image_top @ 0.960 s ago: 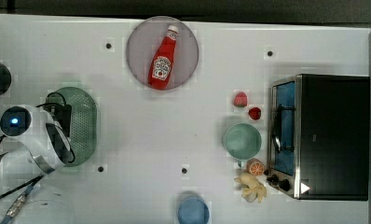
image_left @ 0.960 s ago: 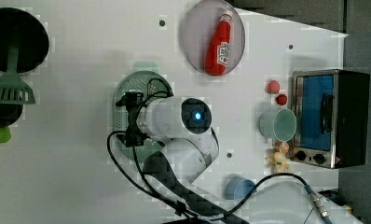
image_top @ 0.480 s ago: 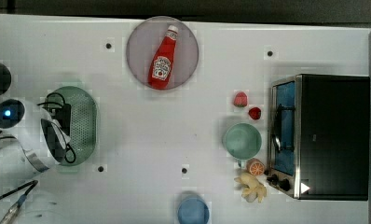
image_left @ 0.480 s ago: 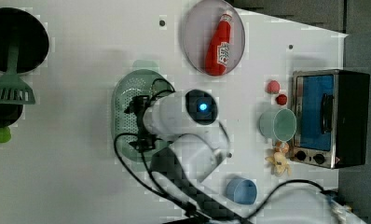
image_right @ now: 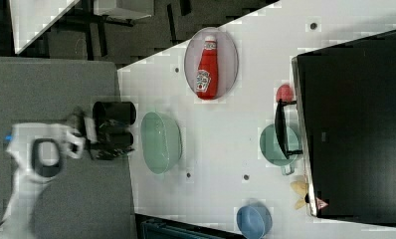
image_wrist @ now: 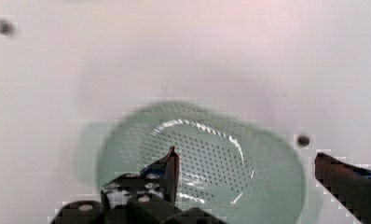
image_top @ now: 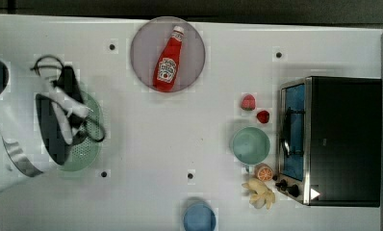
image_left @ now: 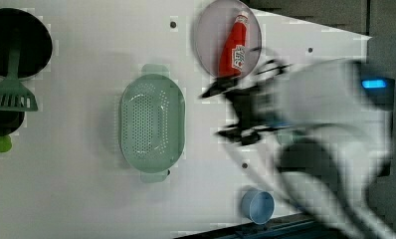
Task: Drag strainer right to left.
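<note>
- Strainer [image_top: 86, 144]: left part of the top view, partly under the arm. In the left view [image_left: 152, 122] it sits left of centre, fully exposed, rim tabs at top and bottom; in the right view [image_right: 160, 142] it lies near the desk's left edge.
- Long axis: runs top to bottom in the top view, the left view and the right view alike, so any sideways drag goes across its short side.
- End effector [image_wrist: 246, 175]: fingers spread wide in the wrist view, one dark finger [image_wrist: 172, 168] over the perforated floor, the other off beyond the rim. Nothing pinched between them; no contact visible.
- Key relation: in the wrist view the strainer [image_wrist: 202, 161] lies straight below and ahead of the spread fingers. In the right view the end effector [image_right: 111, 137] shows just off the strainer's left side, over the desk edge; in the left view the blurred arm sits to the strainer's right. Views disagree on side; the hand is well above the rim.
- Judgement: strainer already sits far toward the top view's left, so little drag looks left to do.
- Desk [image_top: 146, 144]: white, smooth, dotted with small dark holes; should slide easily.
- Room: open desk right of the strainer; ketchup bottle [image_top: 168, 60] on a round plate [image_top: 141, 43] at upper centre, blue cup [image_top: 199, 217] at the bottom, round green bowl [image_top: 249, 144] and toaster oven [image_top: 341, 139] at right, all well apart.
</note>
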`<state>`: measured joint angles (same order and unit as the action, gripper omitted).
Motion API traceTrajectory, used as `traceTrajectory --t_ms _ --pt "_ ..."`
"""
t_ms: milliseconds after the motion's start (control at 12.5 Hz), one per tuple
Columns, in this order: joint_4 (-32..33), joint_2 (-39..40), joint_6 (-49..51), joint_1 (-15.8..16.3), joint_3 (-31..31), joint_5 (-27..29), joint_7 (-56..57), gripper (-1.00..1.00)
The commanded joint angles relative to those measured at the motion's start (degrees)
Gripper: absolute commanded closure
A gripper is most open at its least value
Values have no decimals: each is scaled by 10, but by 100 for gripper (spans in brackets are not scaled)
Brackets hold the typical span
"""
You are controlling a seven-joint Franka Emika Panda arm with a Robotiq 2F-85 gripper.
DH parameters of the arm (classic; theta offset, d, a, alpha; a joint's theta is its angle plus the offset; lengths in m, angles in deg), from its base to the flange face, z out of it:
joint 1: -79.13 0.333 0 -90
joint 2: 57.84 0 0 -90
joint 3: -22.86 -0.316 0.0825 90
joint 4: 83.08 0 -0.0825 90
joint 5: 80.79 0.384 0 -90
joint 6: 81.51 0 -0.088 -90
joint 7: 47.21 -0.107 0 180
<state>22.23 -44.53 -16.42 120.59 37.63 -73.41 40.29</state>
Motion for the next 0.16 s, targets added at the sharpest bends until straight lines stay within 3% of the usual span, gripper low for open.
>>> traceTrajectory --t_ms 80,160 --pt "-8 -102 54 -44 107 -23 229 -100" --pt "-8 -132 78 -47 140 -44 269 -100"
